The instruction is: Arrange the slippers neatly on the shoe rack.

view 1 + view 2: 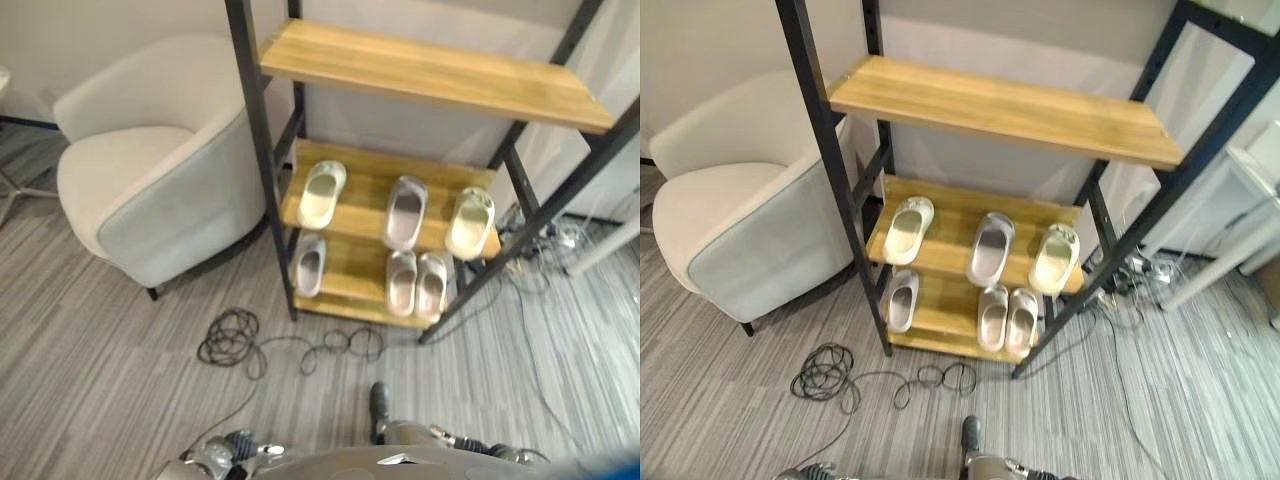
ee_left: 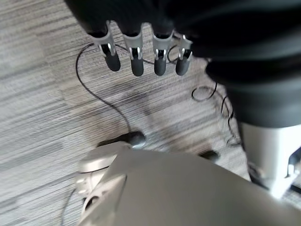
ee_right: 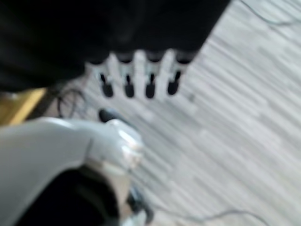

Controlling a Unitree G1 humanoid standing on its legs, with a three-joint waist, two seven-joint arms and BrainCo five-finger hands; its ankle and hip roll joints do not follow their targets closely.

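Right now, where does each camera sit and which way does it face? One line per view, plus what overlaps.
Left eye view: on the head, looking down and forward at the shoe rack, slippers on its lower shelves, armchair beside it.
Right eye view: same head, slightly offset, same rack, slippers and armchair.
Left wrist view: on the left arm, looking along the left hand, fingers straight, down at the carpet.
Right wrist view: on the right arm, along the right hand, fingers straight, over carpet.
Shared: both eye views overlap almost fully; both wrist views see carpet.
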